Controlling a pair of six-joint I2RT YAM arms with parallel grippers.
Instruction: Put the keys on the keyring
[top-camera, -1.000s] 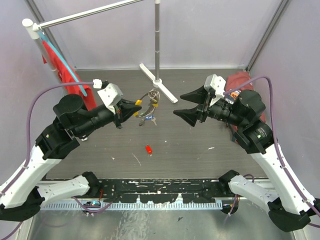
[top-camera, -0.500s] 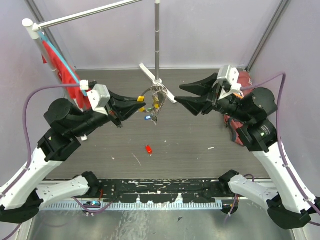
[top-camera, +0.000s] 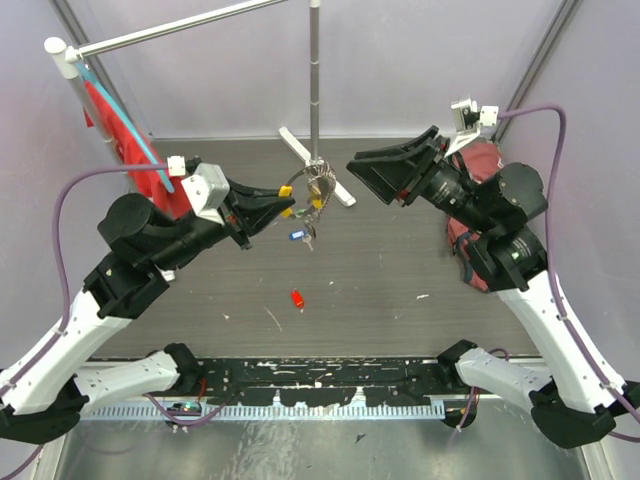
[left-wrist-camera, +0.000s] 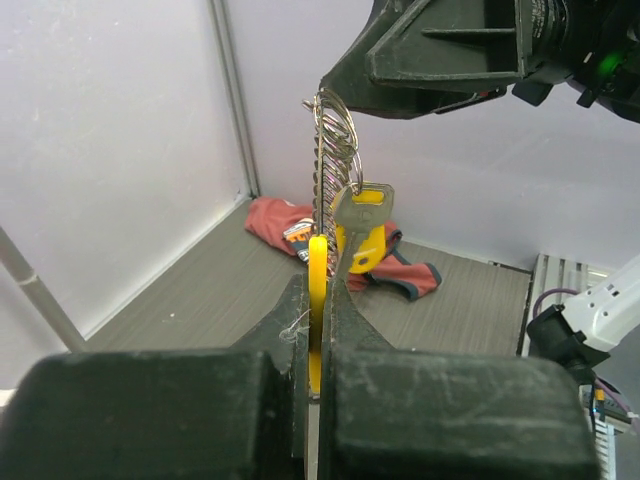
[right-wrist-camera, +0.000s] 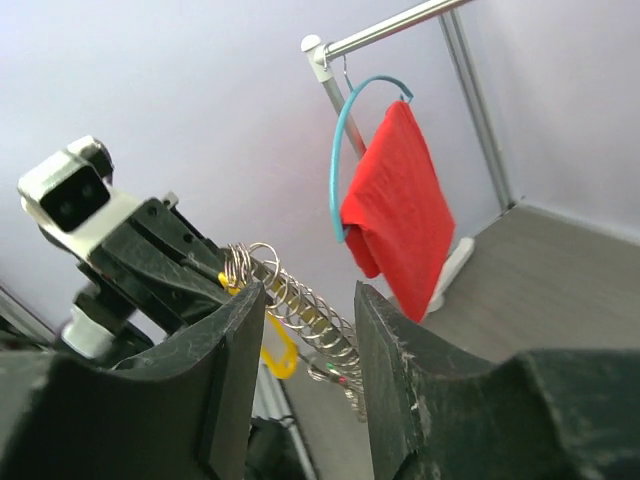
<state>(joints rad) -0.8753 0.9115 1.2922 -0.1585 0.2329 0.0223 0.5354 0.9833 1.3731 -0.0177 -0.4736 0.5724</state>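
Observation:
My left gripper (top-camera: 283, 206) is shut on the curved yellow tag (left-wrist-camera: 318, 262) of the keyring (top-camera: 315, 188) and holds it up above the table. The ring's silvery coil (left-wrist-camera: 334, 150) stands above my left fingers (left-wrist-camera: 372, 330), and a silver key (left-wrist-camera: 358, 205) hangs from it. The blue key (top-camera: 296, 236) lies on the table. The red key (top-camera: 297, 298) also lies on the table. My right gripper (top-camera: 365, 178) is open beside the ring. In the right wrist view the coil (right-wrist-camera: 305, 305) lies between its spread fingers (right-wrist-camera: 235, 330), untouched.
A metal stand pole with a white cross base (top-camera: 316, 165) rises just behind the ring. A red cloth on a blue hanger (top-camera: 125, 140) hangs at the left. Another red cloth (top-camera: 482, 162) lies behind the right arm. A black strip (top-camera: 330, 375) runs along the near edge.
My right gripper has risen and turned, staying open. My left gripper has lifted the keyring and shifted it slightly back.

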